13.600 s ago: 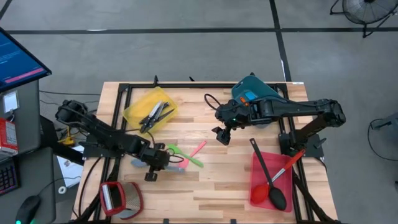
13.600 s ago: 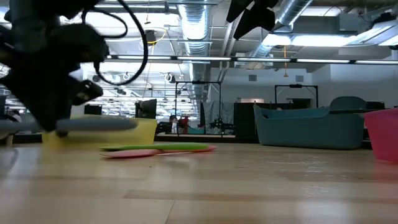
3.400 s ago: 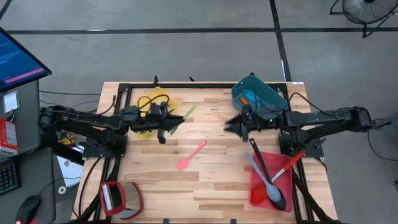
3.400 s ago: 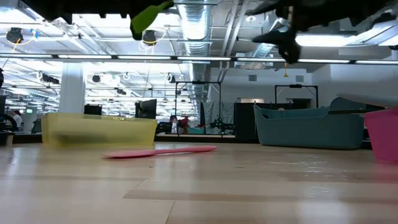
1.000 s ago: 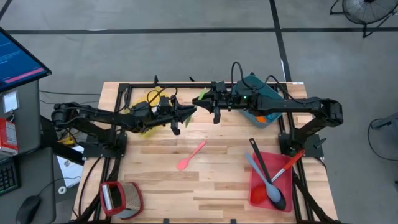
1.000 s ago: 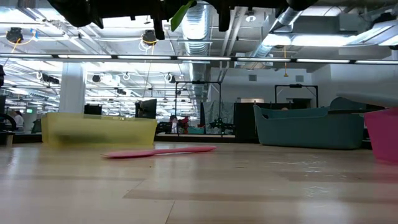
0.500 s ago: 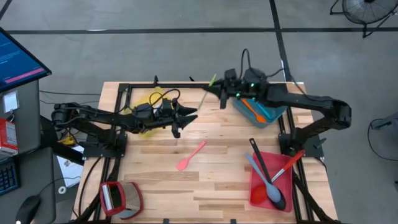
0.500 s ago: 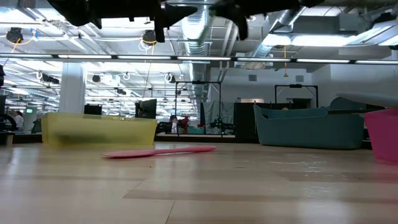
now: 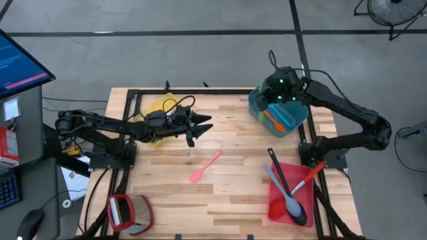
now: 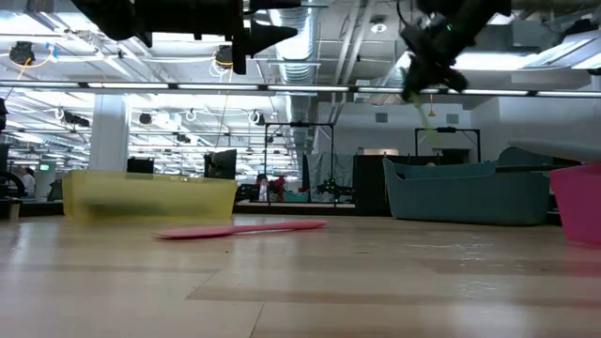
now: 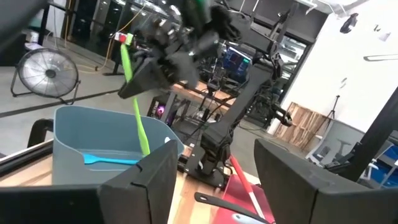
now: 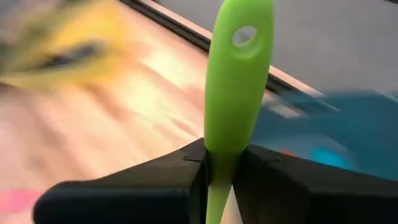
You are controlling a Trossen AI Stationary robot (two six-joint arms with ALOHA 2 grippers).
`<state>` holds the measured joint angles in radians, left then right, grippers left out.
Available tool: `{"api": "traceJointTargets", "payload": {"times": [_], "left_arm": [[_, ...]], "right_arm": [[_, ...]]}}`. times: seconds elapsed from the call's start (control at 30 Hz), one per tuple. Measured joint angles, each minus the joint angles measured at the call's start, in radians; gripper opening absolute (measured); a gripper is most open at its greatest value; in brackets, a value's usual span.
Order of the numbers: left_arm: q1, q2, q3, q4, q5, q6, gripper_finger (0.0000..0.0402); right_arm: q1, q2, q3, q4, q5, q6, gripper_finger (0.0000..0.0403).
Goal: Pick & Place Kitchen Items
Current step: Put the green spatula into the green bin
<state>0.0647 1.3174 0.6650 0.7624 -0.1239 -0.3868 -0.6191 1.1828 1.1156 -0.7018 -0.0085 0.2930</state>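
From above, my right claw (image 9: 279,90) hovers over the teal bin (image 9: 293,119); my left claw (image 9: 198,127) waits, parted and empty, beside the yellow bin (image 9: 155,108). At counter level, the green spatula (image 10: 423,117) dangles above the bin. The right wrist view shows the claw pinching the spatula's handle, so I'd lower it inside the rim before letting go.

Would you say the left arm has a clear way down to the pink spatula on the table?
Probably yes: the left claw is open and empty, and the pink spatula lies alone on bare wood nearby.
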Motion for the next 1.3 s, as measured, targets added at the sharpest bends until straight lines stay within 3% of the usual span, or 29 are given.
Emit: {"api": "traceJointTargets", "payload": {"times": [0.17, 0.4, 0.77, 1.3], "left_arm": [[0.000, 0.000, 0.000, -0.001, -0.001, 0.001, 0.0193], [0.000, 0.000, 0.000, -0.008, -0.001, 0.007, 0.0191], [0.000, 0.000, -0.001, -0.027, -0.001, 0.004, 0.0188], [0.000, 0.000, -0.001, -0.031, -0.002, 0.004, 0.0188]], "right_arm": [[-0.080, 0.056, 0.000, -0.185, 0.122, -0.084, 0.0034], [-0.118, 0.189, 0.000, -0.234, 0.197, -0.198, 0.0034], [-0.137, 0.402, 0.000, -0.245, 0.197, -0.294, 0.0034], [-0.136, 0.542, 0.000, -0.194, 0.193, -0.322, 0.0034]]}}
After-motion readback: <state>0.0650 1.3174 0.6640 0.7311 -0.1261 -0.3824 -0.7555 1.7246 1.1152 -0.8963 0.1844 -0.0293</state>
